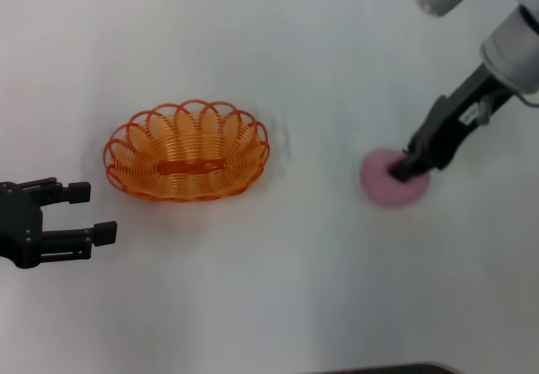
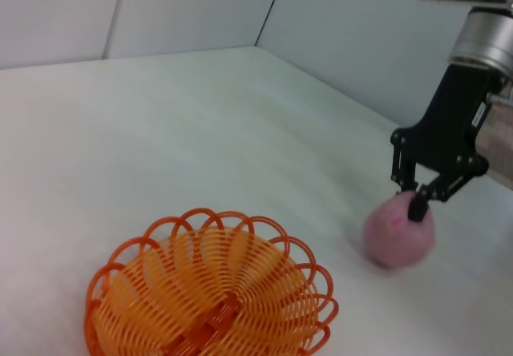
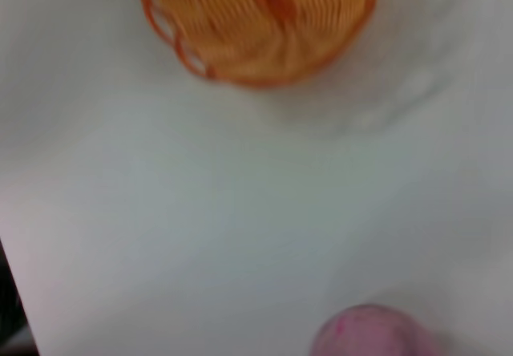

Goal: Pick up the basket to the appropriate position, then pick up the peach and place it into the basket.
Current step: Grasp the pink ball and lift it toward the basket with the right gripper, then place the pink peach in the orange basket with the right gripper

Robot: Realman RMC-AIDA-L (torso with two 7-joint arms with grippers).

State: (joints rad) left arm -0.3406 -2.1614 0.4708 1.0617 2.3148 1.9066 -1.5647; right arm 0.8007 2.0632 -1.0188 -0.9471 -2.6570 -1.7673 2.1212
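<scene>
The orange wire basket (image 1: 187,151) stands upright and empty on the white table, left of centre; it also shows in the left wrist view (image 2: 210,292) and the right wrist view (image 3: 256,19). The pale pink peach (image 1: 394,182) is held above the table to the right, well apart from the basket. My right gripper (image 1: 404,169) grips the peach at a slant by its top and carries it, as the left wrist view (image 2: 415,204) shows on the peach (image 2: 399,232). My left gripper (image 1: 88,213) is open and empty, just left of the basket.
The white table (image 1: 278,290) runs bare between basket and peach and in front of both. Grey walls (image 2: 361,27) stand behind the table in the left wrist view. A dark edge (image 1: 387,368) shows at the near side.
</scene>
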